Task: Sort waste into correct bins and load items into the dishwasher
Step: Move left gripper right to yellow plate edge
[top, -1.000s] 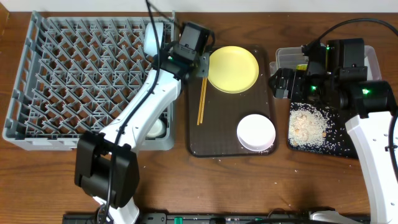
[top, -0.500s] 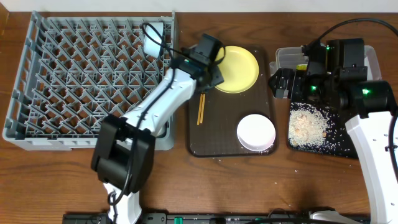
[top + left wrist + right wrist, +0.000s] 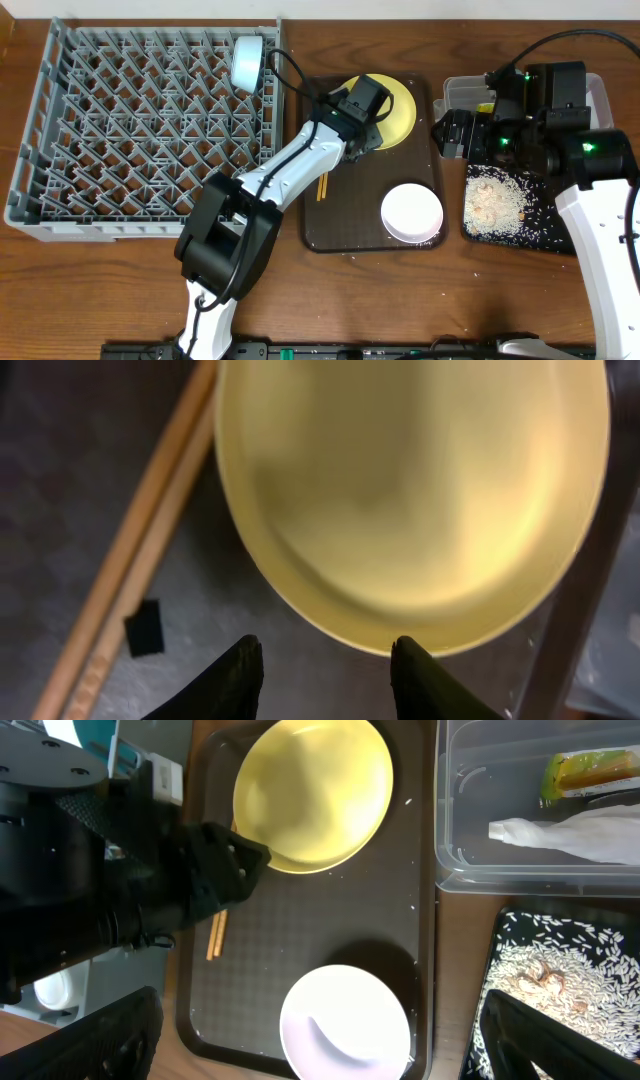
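The yellow plate lies at the back of the brown serving tray, with the white bowl in front of it and the wooden chopsticks to the left. My left gripper is open and empty, low over the plate's near-left rim. In the left wrist view its fingertips straddle the plate's edge, beside the chopsticks. My right gripper is open and empty above the tray's right edge, its jaws behind and to the right of the white bowl. The light blue bowl stands in the grey dish rack.
The clear tub at the back right holds the snack wrapper and the crumpled white paper. The black tray in front of it holds rice scraps. A few grains lie on the wooden table.
My left arm has swung right, from the rack's back right corner to over the yellow plate. The right arm has not moved.
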Action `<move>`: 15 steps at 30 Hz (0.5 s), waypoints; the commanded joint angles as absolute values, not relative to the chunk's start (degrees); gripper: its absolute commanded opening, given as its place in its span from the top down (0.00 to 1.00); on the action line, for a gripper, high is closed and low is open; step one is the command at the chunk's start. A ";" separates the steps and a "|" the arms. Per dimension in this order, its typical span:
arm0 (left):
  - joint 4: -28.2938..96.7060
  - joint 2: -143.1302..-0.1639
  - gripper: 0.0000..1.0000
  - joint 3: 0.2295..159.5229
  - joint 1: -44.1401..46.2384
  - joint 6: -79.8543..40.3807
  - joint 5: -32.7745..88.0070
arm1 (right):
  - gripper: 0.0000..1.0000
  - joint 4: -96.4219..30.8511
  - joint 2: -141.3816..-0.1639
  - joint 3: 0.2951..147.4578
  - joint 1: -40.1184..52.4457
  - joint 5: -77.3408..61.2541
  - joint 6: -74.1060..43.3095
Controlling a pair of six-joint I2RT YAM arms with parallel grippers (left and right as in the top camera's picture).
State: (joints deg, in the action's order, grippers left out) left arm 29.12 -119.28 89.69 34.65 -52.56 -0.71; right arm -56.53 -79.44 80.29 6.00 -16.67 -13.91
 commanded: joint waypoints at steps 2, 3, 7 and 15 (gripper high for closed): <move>29.19 -120.01 0.57 89.56 34.54 -54.26 -5.80 | 0.01 -56.60 -79.50 80.55 5.69 -16.51 -13.19; 29.04 -120.18 0.57 89.56 34.54 -54.81 -5.82 | 0.01 -56.60 -79.50 80.55 5.69 -16.51 -13.19; 29.02 -120.55 0.57 89.56 34.70 -55.27 -5.85 | 0.01 -56.60 -79.50 80.55 5.69 -16.51 -13.19; 27.38 -122.98 0.56 89.56 34.81 -57.34 -5.65 | 0.01 -56.60 -79.50 80.55 5.69 -16.51 -13.19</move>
